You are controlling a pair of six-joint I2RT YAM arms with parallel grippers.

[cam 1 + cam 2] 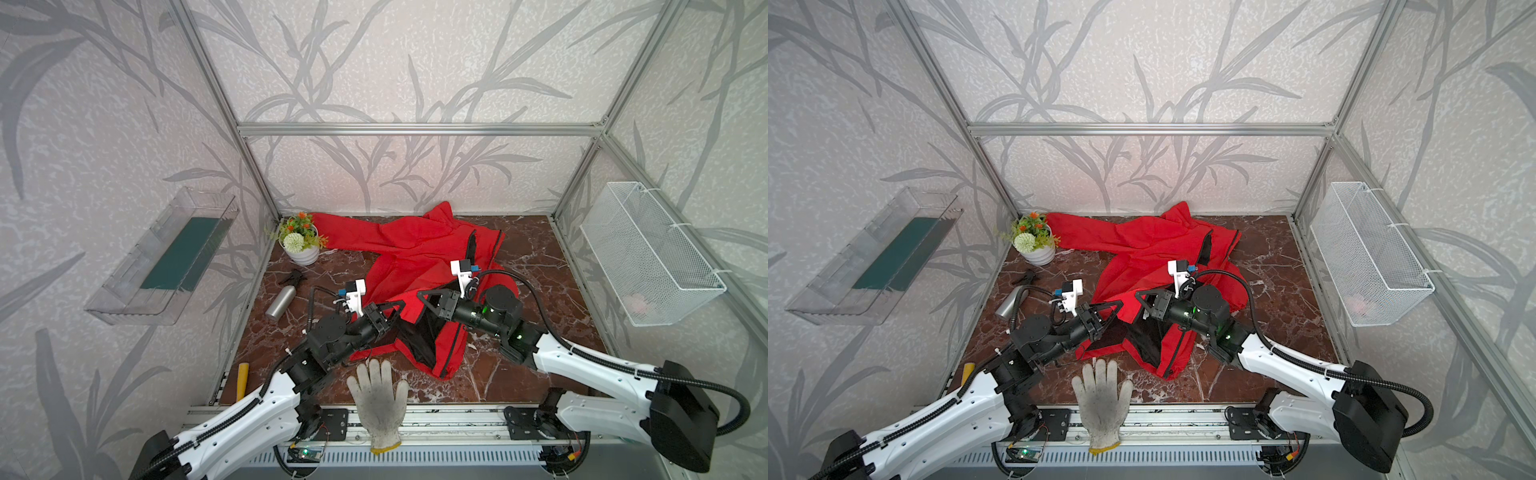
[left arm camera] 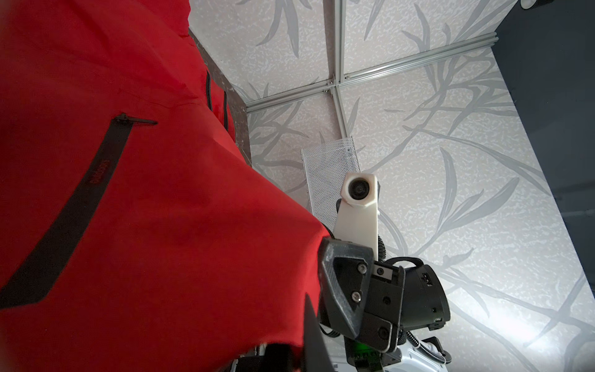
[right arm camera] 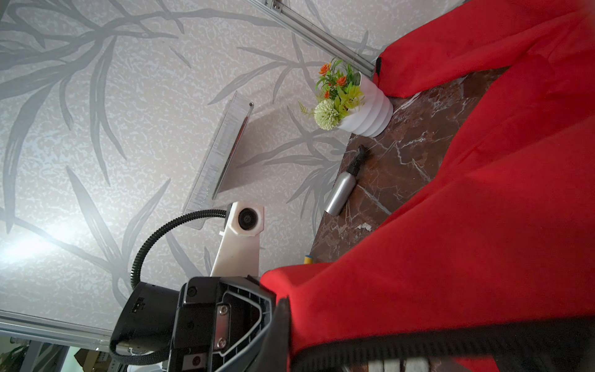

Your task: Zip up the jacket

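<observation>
Red thin fabric covers the middle of the marble tabletop (image 1: 540,257). The jacket (image 1: 415,253) lies rumpled from the back wall toward the front rail, with one sleeve stretched out to the potted plant (image 1: 300,245). Its near front panels are lifted between the two arms, and the black lining (image 1: 417,338) shows in the gap. The left gripper (image 1: 397,314) has its fingers pressed together on a fold of the jacket's near edge, which the right wrist view also shows. The right gripper (image 1: 423,301) sits against the fabric just opposite, but I cannot tell whether its fingers pinch the cloth or stand slightly apart. The front zipper (image 1: 453,353) is unjoined, its two toothed edges well apart. I judge the step in hand to be gathering and straightening the front edges, early in the task. The next move would call for finding both bottom ends of the zipper, laying them side by side and seating one in the slider, which I cannot locate here. Such thin cloth may slip or bunch. Counted: one jacket, two grippers, one white glove (image 1: 379,401), one silver spray bottle (image 1: 281,302), one potted plant, one yellow-handled object (image 1: 242,380), one clear tray (image 1: 124,282) on the left wall and one wire basket (image 1: 648,249) on the right wall.
</observation>
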